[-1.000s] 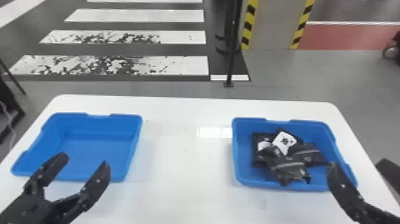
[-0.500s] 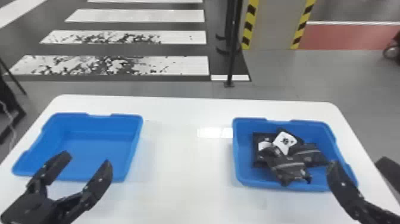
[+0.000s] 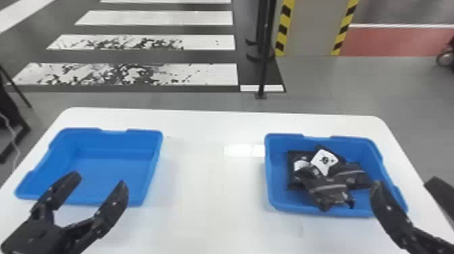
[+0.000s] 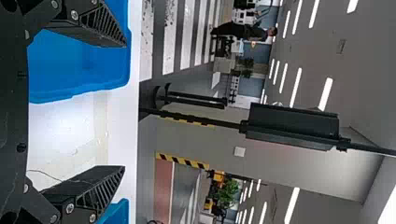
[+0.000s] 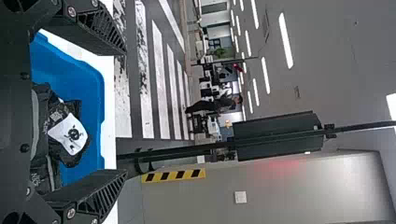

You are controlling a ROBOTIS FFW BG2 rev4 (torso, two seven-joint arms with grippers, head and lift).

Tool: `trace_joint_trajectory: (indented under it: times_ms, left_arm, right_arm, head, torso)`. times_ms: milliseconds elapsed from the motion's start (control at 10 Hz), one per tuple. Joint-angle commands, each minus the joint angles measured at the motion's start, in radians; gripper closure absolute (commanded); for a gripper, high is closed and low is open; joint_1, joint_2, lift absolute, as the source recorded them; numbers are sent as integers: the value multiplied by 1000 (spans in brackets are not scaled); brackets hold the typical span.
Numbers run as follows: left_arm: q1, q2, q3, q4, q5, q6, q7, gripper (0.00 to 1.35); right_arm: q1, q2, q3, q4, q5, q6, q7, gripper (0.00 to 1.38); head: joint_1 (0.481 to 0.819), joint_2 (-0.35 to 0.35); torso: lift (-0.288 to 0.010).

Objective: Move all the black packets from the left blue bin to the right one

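In the head view my left gripper stands open over the near edge of the left blue bin, which holds nothing. The right blue bin holds several black packets in an overlapping pile, one with a white label. My right gripper is open at that bin's near right corner, with nothing between its fingers. The left wrist view has the left gripper with its fingers wide apart. In the right wrist view, the right gripper is spread too, the packets lying beyond it.
Both bins stand on a white table with a wide gap between them. Past the table's far edge a black post rises from the floor.
The left gripper has shifted very slightly in the head view. The right arm, the bins and the packets look unmoved.
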Motion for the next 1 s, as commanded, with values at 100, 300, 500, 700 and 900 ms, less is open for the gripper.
trace_joint_trajectory:
  times_ms: [100,300,500,700,900]
  left_arm:
    - [1,-3,1,1,2,0,2,171]
    - [3,-3,3,1,2,0,2,171]
    - [3,-3,3,-1,2,0,2,171]
    - [3,-3,3,-1,2,0,2,171]
    - [6,-3,5,1,4,5,2,171]
  right_arm:
    - [0,-1,0,0,-2,0,0,130]
    - [2,-1,0,-2,-6,0,0,133]
    - [2,-1,0,-5,-10,0,0,136]
    - [2,-1,4,-5,-12,0,0,134]
    - [2,-3,0,-5,-15,0,0,136]
  head:
    - [695,5]
    - [695,6]
    - [695,7]
    - [695,8]
    - [695,8]
  torso:
    - [-150]
    - [-150]
    - [-150]
    - [-150]
    - [-150]
